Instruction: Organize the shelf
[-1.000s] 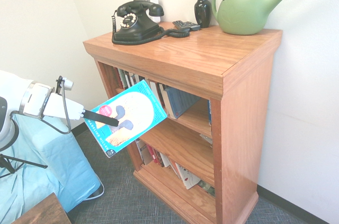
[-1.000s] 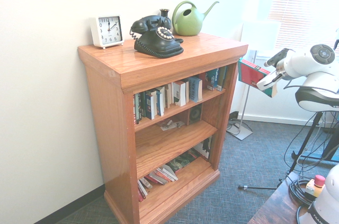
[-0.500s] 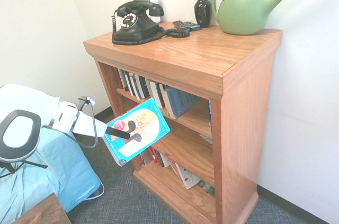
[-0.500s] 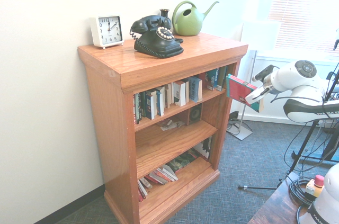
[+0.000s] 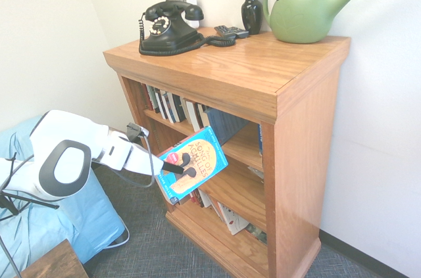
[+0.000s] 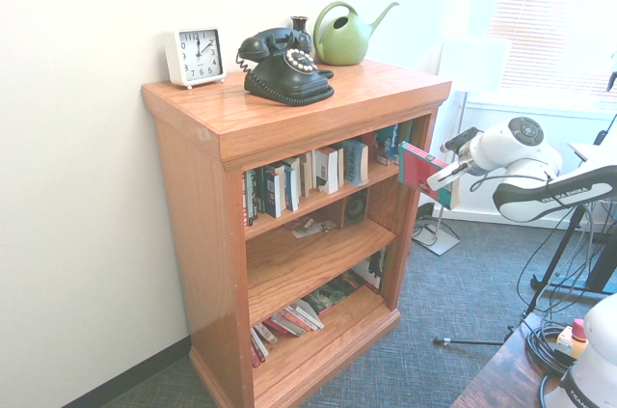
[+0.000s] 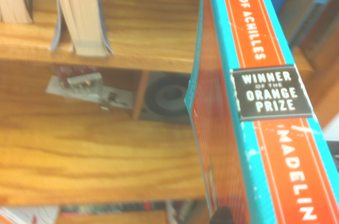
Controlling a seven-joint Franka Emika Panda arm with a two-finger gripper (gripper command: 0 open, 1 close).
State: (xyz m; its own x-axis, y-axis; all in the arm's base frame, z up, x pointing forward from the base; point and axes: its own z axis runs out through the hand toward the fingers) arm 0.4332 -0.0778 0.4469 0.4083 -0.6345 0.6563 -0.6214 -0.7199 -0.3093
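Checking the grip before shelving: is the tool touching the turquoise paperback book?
Touching. In the first exterior view the tool is shut on the turquoise paperback book, its dark fingers pressed flat on the cover.

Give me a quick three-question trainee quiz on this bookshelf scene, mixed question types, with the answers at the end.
1. True or false: the gripper is shut on the blue book.
2. Which sits on top of the shelf? A) a laptop B) a black telephone C) a lamp
3. Fill in: the watering can is ____ in colour.

Key: 1 true; 2 B; 3 green.
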